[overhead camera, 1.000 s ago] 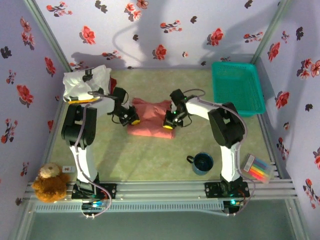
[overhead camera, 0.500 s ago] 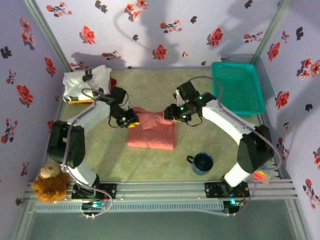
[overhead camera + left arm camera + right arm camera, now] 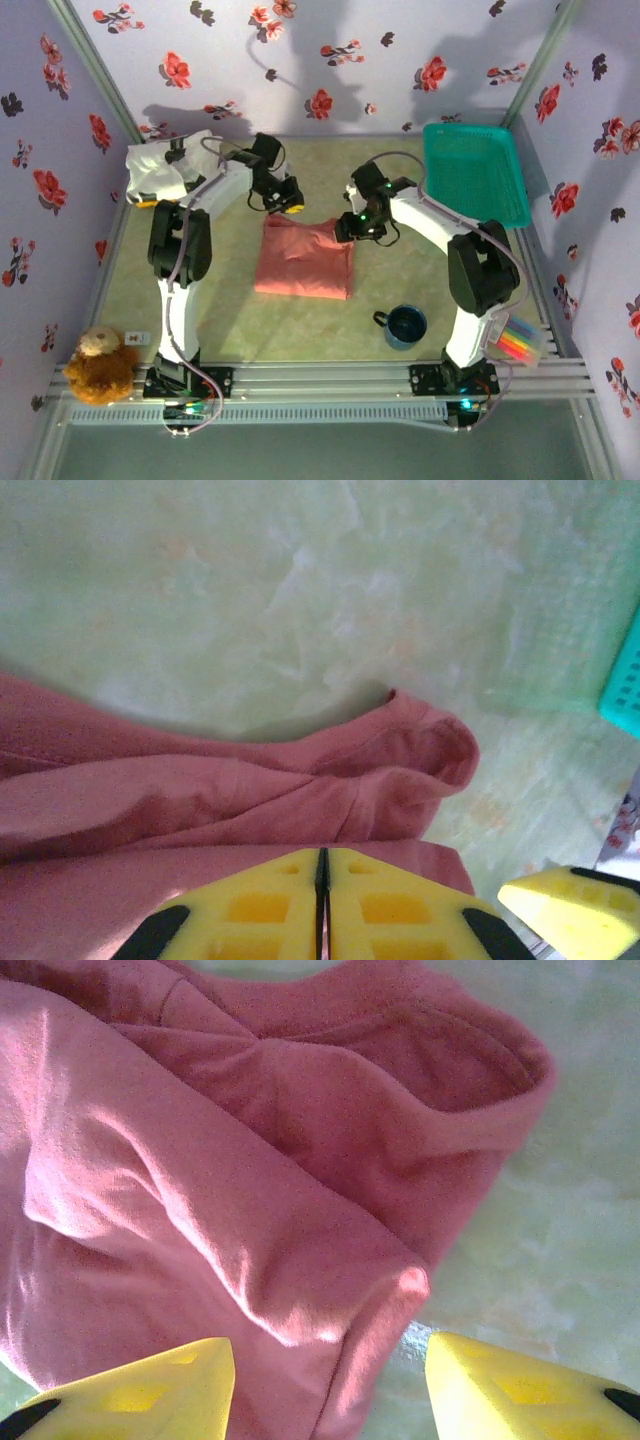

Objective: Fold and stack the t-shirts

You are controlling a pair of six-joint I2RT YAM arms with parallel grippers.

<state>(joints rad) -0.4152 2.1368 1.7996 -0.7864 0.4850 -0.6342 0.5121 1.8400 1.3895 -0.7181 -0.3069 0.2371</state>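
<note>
The left gripper (image 3: pixel 322 905) was found with its yellow pads pressed flat together and no cloth visible in the seam between them. It was stationed at the 11 o'clock corner of the salmon-pink t-shirt (image 3: pixel 303 260). The right gripper (image 3: pixel 322 1360) stood with its jaws well apart, straddling the 1 o'clock corner of the same garment and gripping nothing.

The t-shirt lay folded into a compact, near-square block at the middle of the table (image 3: pixel 300 330), so it fell at 6 o'clock from the left gripper and at 8 o'clock from the right. Its far edge (a rolled hem or sleeve bunched at the right end, as the left wrist view showed) ran from 9 to 3 between the two hands. That edge is the line on which any further fold or lift would turn.

The pile of other t-shirts (image 3: pixel 170 165) sat at 10 o'clock from the pink one, well apart from it, at the far-left corner of the table. The left arm was judged the nearer to that pile. The teal basket (image 3: pixel 475 180) stood at 2 o'clock, clear of the work.
</note>
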